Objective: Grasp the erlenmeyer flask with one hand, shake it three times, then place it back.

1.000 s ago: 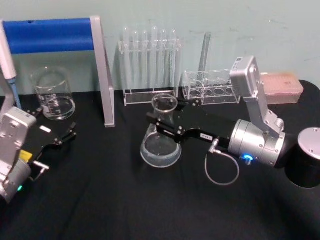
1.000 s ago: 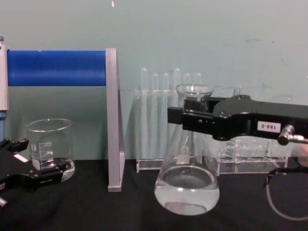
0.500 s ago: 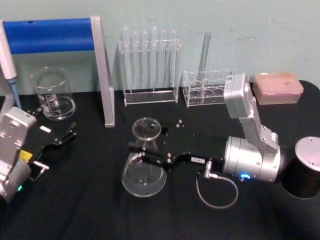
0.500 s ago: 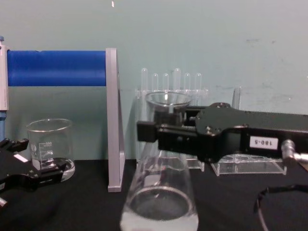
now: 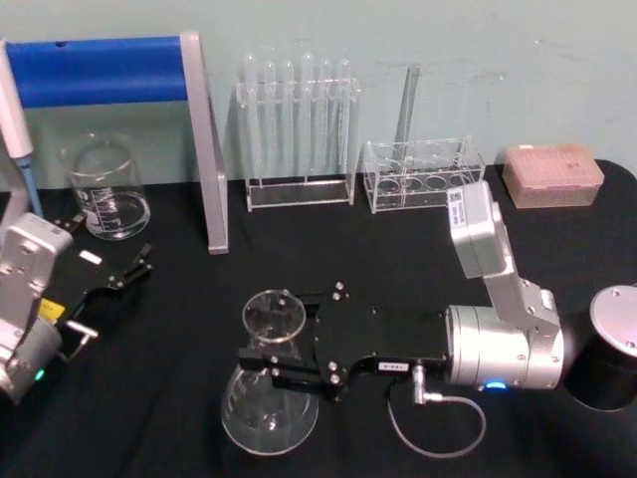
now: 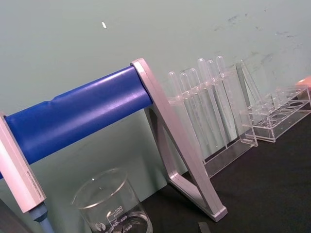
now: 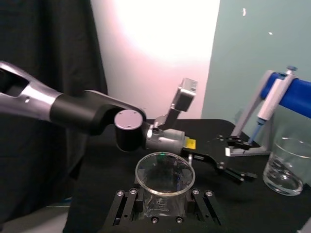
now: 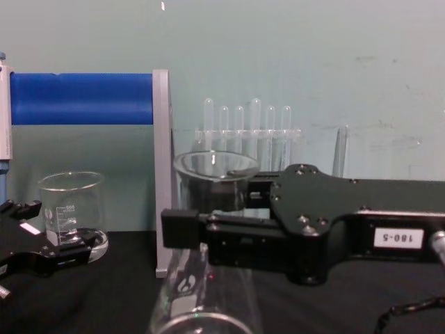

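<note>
The erlenmeyer flask (image 5: pixel 267 416) is clear glass with a wide base and an open round rim. It is held upright in the air over the table's front, left of centre. My right gripper (image 5: pixel 271 364), the hand with the "180-5" label (image 8: pixel 398 238), reaches in from the right and is shut on the flask's neck (image 8: pixel 212 186) just below the rim. From the right wrist view I see the flask's mouth (image 7: pixel 164 174) at a slant between the black fingers (image 7: pixel 127 203). My left gripper (image 5: pixel 117 276) rests open at the table's left edge, apart from the flask.
A glass beaker (image 5: pixel 105 189) and a stand with a blue bar (image 5: pixel 100 70) are at the back left. A test tube rack (image 5: pixel 297 129), a low clear rack (image 5: pixel 423 174) and a pink tip box (image 5: pixel 552 174) line the back. The black capped cylinder (image 5: pixel 609 349) at the right edge is part of my right arm.
My right gripper has carried the flask from near the test tube rack toward me and to the left. It shows larger and lower in the chest view. The left arm has not moved.
</note>
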Available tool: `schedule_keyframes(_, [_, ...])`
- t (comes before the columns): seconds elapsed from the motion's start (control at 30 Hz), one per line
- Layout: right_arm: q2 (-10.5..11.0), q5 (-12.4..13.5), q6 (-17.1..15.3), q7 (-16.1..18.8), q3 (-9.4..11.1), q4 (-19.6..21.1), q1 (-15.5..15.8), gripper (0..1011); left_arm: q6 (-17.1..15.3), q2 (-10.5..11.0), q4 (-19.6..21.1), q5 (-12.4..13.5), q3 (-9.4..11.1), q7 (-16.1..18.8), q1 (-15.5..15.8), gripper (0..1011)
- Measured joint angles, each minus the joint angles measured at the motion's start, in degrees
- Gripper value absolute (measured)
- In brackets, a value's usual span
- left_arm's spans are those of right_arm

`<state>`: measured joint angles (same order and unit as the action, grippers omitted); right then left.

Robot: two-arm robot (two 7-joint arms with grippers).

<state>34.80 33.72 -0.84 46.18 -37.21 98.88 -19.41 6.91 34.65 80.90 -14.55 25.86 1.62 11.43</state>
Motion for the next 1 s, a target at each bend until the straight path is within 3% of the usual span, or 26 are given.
schedule_keyframes(0.5, [1.03,1.1,1.11,0.4,-1.69,-0.29,-1.44,449,0.0,0.0,0.0,0.0,0.0,0.0,0.0,1001])
schedule_keyframes(0.67, [0.15,0.1,0.91,-3.8,-0.73,-1.25,-1.63,449,0.0,0.0,0.0,0.0,0.0,0.0,0.0,1001])
schedule_keyframes(0.9, [-2.58,-4.05,-1.19,-15.64,2.44,-2.65,-0.85,449,0.0,0.0,0.0,0.0,0.0,0.0,0.0,1001])
schedule_keyframes(1.0, [-4.56,-6.73,-2.73,-23.3,4.39,-3.49,-0.18,449,0.0,0.0,0.0,0.0,0.0,0.0,0.0,1001])
